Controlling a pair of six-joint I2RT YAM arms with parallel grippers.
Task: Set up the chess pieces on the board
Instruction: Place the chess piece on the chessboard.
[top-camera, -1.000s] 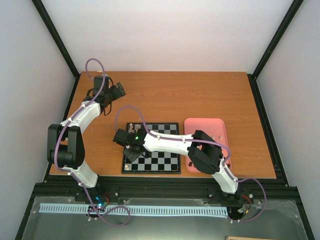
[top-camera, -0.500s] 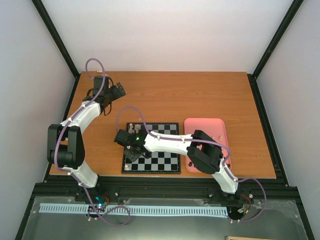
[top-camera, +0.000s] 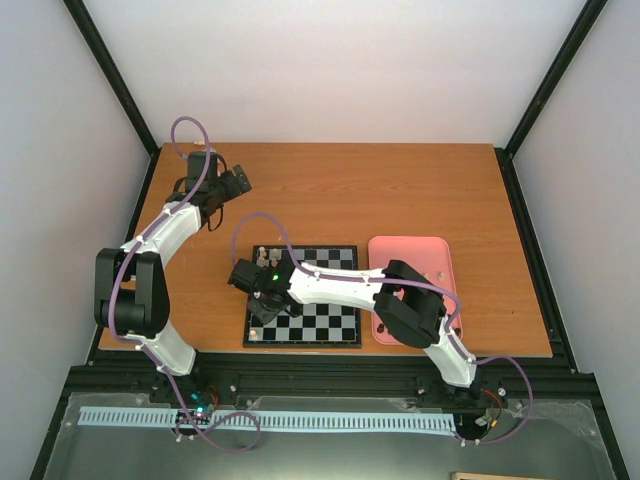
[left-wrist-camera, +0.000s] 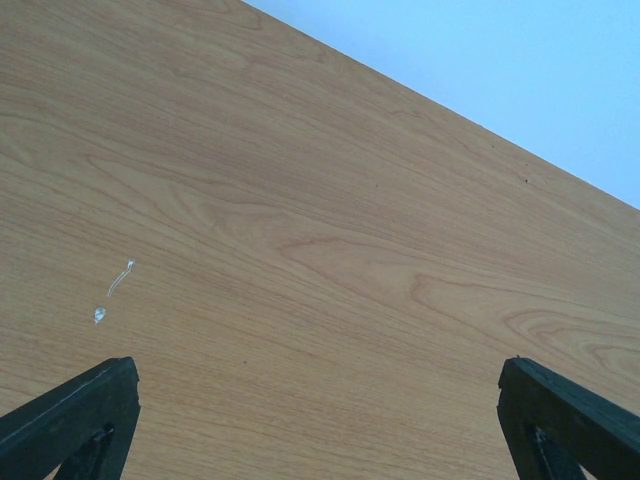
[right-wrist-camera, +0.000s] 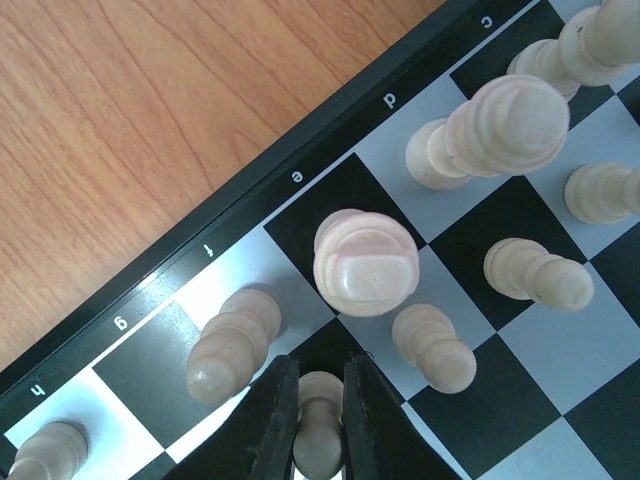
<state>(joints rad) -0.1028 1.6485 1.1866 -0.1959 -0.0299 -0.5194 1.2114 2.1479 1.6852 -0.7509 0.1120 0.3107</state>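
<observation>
Right gripper (right-wrist-camera: 320, 372) is hanging low over the board (right-wrist-camera: 540, 345), near its left edge. Its fingers are pressing in on a pale pawn (right-wrist-camera: 320, 440). The pawn's base is hidden behind the fingers, so I cannot tell whether it is standing on its square.

- Other pale chess pieces (right-wrist-camera: 430, 345) are standing upright around it. A tall one with a squared top (right-wrist-camera: 365, 262) is sitting just beyond the fingertips.
- Pieces at the upper right corner and lower left corner of the wrist view are being cut off by the frame.
- From above, the right arm (top-camera: 330, 285) is covering the board's left half. Only a few pale tops (top-camera: 266, 252) are showing at the far left corner.
- Specks on the pink tray (top-camera: 410, 246) are too small to identify.

Left gripper (left-wrist-camera: 315, 370) is hovering over bare table (top-camera: 350, 190) at the far left, well apart from the board. Its fingers (left-wrist-camera: 80, 410) are spreading wide with nothing between them, and only their tips are showing.
</observation>
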